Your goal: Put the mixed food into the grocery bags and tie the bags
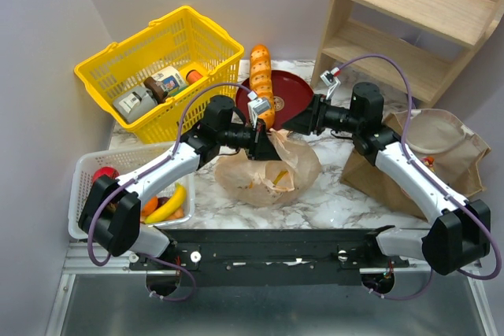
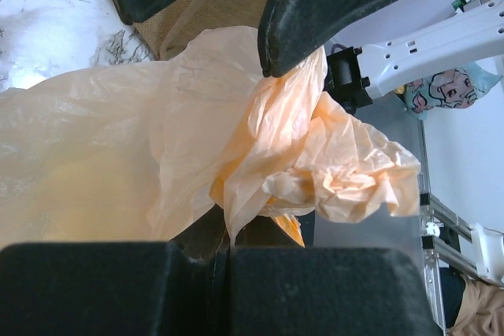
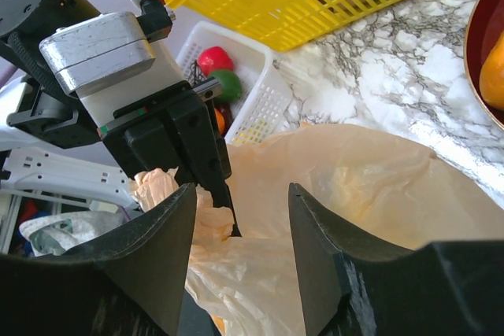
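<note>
The tan plastic grocery bag [image 1: 268, 177] lies mid-table with orange and yellow food showing dimly through its film. My left gripper [image 1: 257, 136] is shut on a gathered twist of the bag's top [image 2: 260, 194]. My right gripper [image 3: 236, 222] faces it from the right. Its fingers [image 3: 153, 257] stand open on either side of the bag's film [image 3: 370, 186] and the left gripper's tips [image 3: 213, 171]. The brown paper bag [image 1: 445, 151] with white rope handles stands at the right, mouth open. A banana [image 1: 168, 204] and small fruit lie in the white mesh tray [image 1: 87, 171].
A yellow basket [image 1: 169, 45] of boxed and jarred goods sits at the back left. A dark red plate [image 1: 287, 92] carrying the long orange-brown loaf [image 1: 261, 76] is just behind the grippers. A wooden shelf [image 1: 409, 13] stands at the back right.
</note>
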Controlling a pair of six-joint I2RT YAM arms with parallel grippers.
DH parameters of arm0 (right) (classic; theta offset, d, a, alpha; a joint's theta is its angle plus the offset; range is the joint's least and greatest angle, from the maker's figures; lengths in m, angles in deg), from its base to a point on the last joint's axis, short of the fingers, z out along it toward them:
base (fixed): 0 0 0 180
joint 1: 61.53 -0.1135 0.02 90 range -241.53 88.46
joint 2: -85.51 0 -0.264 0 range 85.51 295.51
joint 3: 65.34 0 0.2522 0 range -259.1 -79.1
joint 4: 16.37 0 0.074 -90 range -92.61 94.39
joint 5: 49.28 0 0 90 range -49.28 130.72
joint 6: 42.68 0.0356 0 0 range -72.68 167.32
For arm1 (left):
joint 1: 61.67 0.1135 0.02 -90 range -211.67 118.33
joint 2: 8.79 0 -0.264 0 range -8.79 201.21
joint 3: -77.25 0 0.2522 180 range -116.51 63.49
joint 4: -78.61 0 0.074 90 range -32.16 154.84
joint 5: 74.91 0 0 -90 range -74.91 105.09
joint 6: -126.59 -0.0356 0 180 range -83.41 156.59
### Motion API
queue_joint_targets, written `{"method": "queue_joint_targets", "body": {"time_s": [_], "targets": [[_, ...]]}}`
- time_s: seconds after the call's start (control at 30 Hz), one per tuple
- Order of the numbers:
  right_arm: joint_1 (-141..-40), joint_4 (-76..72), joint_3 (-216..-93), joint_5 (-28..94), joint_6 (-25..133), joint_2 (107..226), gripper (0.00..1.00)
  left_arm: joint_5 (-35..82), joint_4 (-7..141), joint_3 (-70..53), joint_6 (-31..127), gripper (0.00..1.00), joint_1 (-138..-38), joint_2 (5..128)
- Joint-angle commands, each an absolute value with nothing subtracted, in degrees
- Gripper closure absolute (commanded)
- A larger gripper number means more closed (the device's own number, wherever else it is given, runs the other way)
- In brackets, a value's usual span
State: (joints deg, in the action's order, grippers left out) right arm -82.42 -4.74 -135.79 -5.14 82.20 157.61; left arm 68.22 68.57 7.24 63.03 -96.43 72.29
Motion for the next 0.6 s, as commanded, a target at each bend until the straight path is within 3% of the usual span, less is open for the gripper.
{"method": "queue_joint_targets", "body": {"time_s": [0.0, 0.57], "targets": [[-82.5, -9.5, -133.8, -7.8, 84.5, 156.5, 0.42, 66.7, 68.3, 5.8, 61.8, 1.0, -97.0, 71.3], [-82.5, -10.6, -132.8, -8.8, 85.8, 154.4, 0.41, 65.3, 68.1, 6.4, 61.0, 1.0, -97.1, 70.8]]}}
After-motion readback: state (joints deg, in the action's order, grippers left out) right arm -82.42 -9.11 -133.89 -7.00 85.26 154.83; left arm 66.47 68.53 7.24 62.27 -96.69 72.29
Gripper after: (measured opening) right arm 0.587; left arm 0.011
